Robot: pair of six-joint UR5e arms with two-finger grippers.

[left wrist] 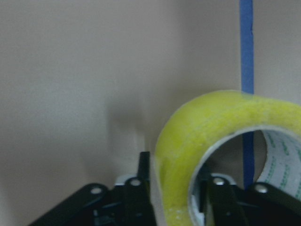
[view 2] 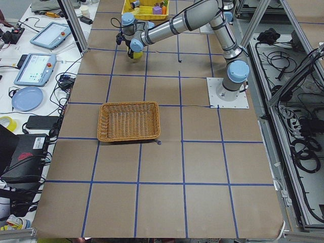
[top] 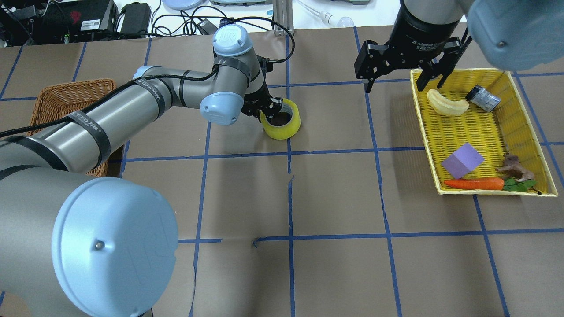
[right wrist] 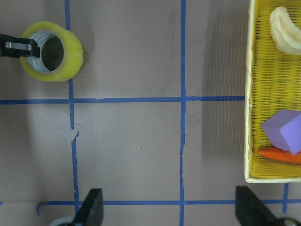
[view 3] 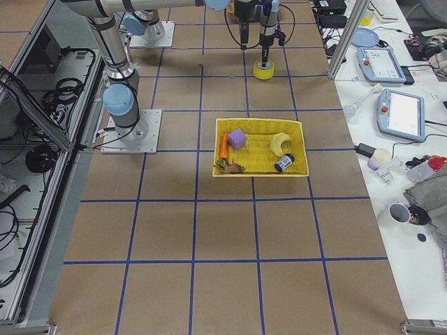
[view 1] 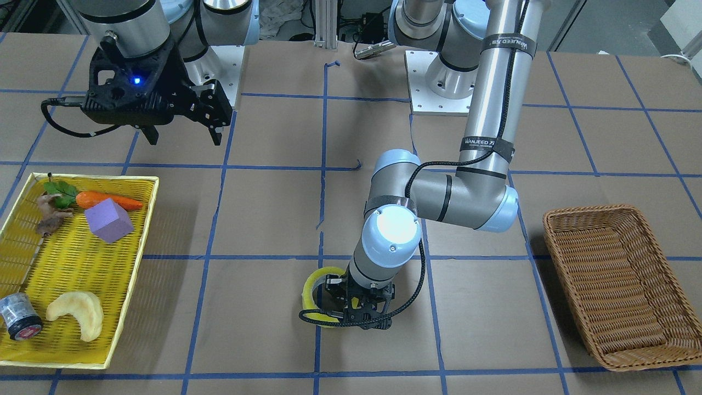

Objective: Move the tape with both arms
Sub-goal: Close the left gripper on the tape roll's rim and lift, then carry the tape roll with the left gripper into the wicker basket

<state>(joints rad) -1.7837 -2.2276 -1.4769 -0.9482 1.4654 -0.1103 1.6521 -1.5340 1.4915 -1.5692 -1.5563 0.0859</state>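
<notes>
— The fixed cameras?
— One looks down from behind the robot, one faces it across the brown-paper worktop [view 1: 274, 219], one sits high beyond each short edge.
— And the wrists?
— The left is close against the translucent yellow roll of tape [left wrist: 188, 136]; the right looks straight down from higher, sharing that roll and the yellow woven tray [right wrist: 256, 117] with the overhead view.

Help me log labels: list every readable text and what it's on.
"WANJEED": black strap on the left arm.
"UR", faint: the left arm's blue joint cap.
Green print inside the tape: too blurred.
White print on the right arm's wrist: too small.
Label on the grey cylinder: unreadable.
</notes>
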